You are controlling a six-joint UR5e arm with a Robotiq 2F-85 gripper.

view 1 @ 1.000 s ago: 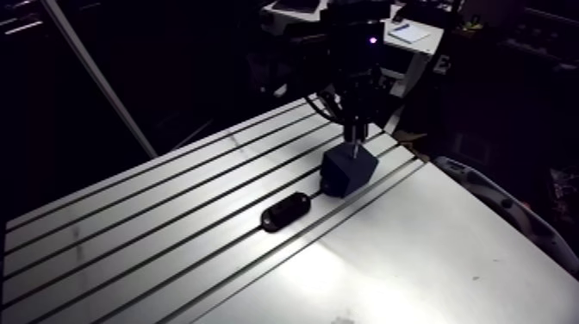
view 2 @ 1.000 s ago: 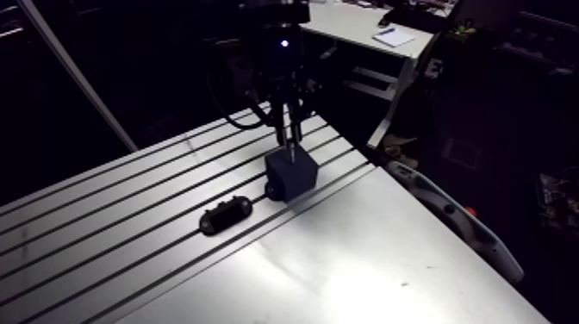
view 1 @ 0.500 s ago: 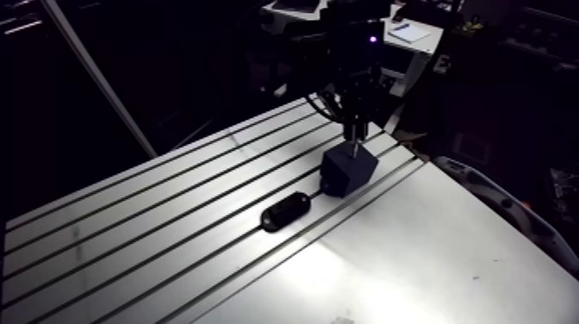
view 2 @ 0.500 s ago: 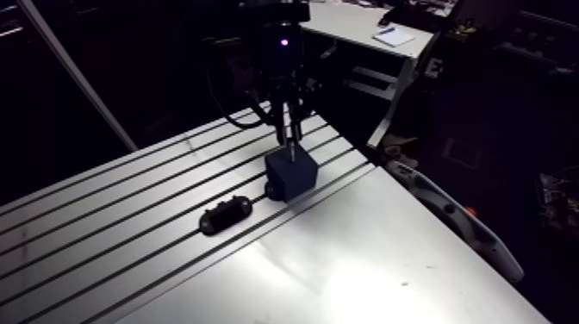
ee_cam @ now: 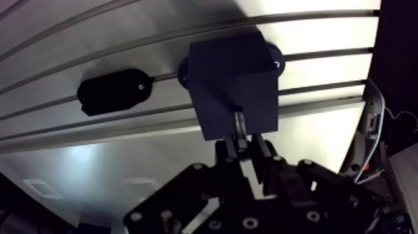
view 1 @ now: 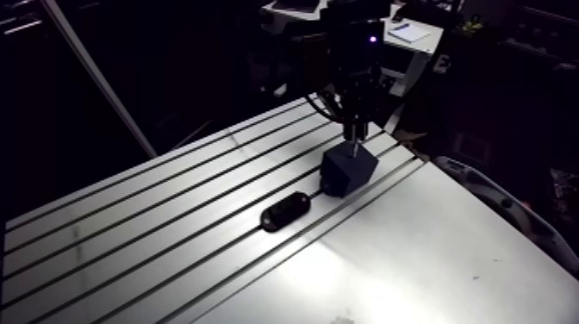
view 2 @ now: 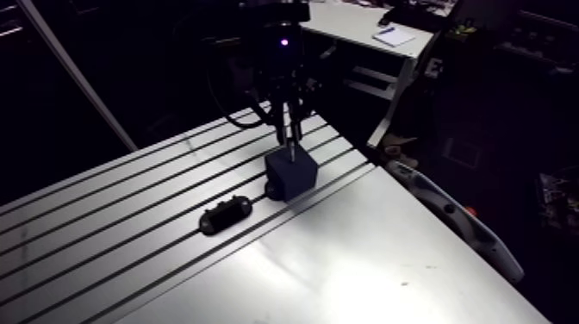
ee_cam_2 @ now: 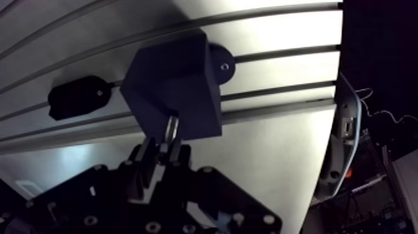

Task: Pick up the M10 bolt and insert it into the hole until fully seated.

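One dark block (ee_cam: pixel 233 87) and one black oval piece (ee_cam: pixel 114 91) are on the slotted counter (view 1: pixel 414 250). The arm hangs straight down over the block. Its pincer (ee_cam: pixel 242 146) is clamped on the bolt's shank, with the tip probably just inside the hole (ee_cam: pixel 237 109). The wrist view shows that grip. The arm view places the oval piece at the block's 8 o'clock.
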